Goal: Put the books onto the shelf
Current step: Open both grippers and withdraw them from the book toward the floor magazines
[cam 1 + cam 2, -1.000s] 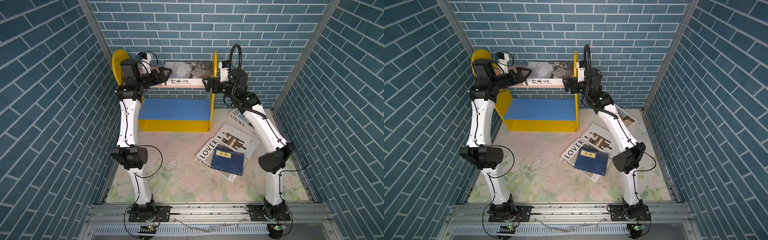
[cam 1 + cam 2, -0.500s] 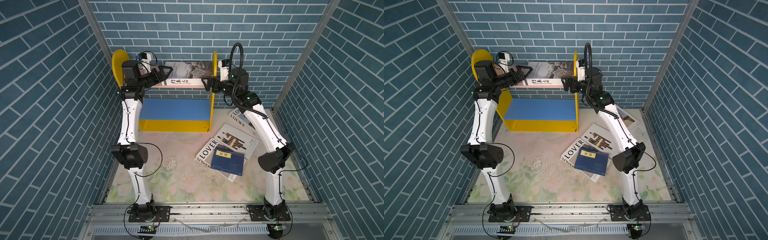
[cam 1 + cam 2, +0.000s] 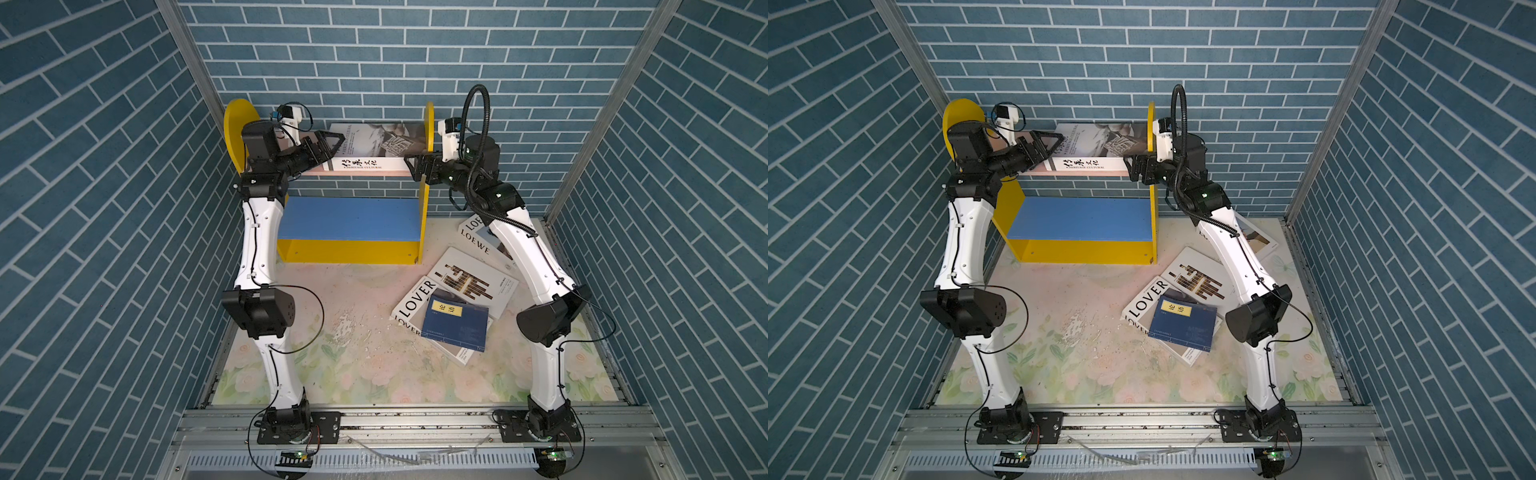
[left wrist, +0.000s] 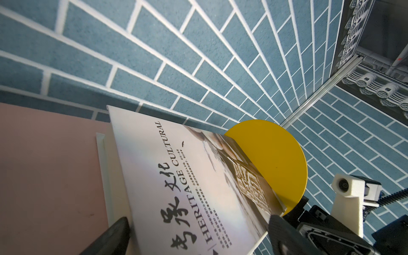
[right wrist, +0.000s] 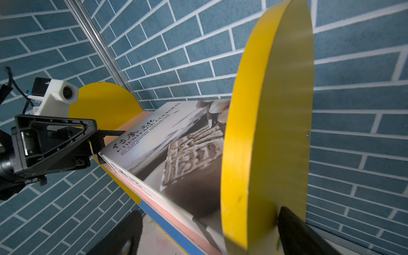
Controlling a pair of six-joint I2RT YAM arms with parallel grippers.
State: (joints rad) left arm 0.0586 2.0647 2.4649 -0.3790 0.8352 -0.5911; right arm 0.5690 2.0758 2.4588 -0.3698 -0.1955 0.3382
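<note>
The white Heritage Cultural book lies flat on the shelf's pink upper board, its right end against the yellow right panel. My left gripper is open at the book's left end, a finger to each side of it in the left wrist view. My right gripper is open and straddles the front edge of the right panel. On the floor lie the LOVER book, the brown-bar book, the navy book on top of them, and the LOEWE book partly under my right arm.
The blue lower board holds nothing. The yellow left panel stands behind my left wrist. Blue brick walls close in on three sides, and a metal rail runs along the front. The flowered floor mat is bare at left and centre.
My left arm has stayed at the book's left end. The right gripper has stayed at the panel, its jaws a touch narrower. The books have not moved.
</note>
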